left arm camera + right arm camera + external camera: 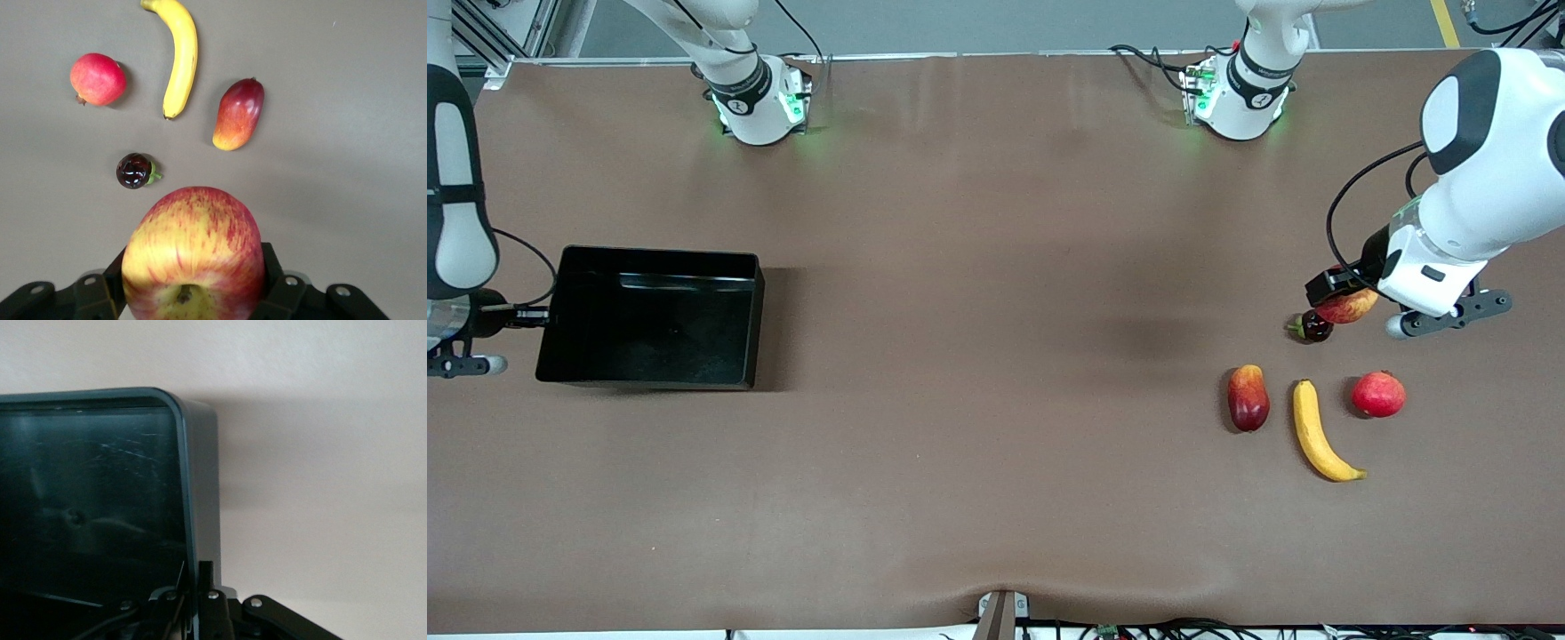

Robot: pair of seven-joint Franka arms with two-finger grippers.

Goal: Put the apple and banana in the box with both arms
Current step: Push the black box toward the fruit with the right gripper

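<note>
My left end effector (193,293) grips the apple (193,257) above the counter (996,356); my right end effector (200,600) is clamped on the box (649,316) wall.

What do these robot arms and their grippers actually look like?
Both arms are glossy white with rounded shells and black joint bands. Black cables loop along them, and green lights glow at their bases. The left gripper and right gripper are dark metal with visible screws.
</note>
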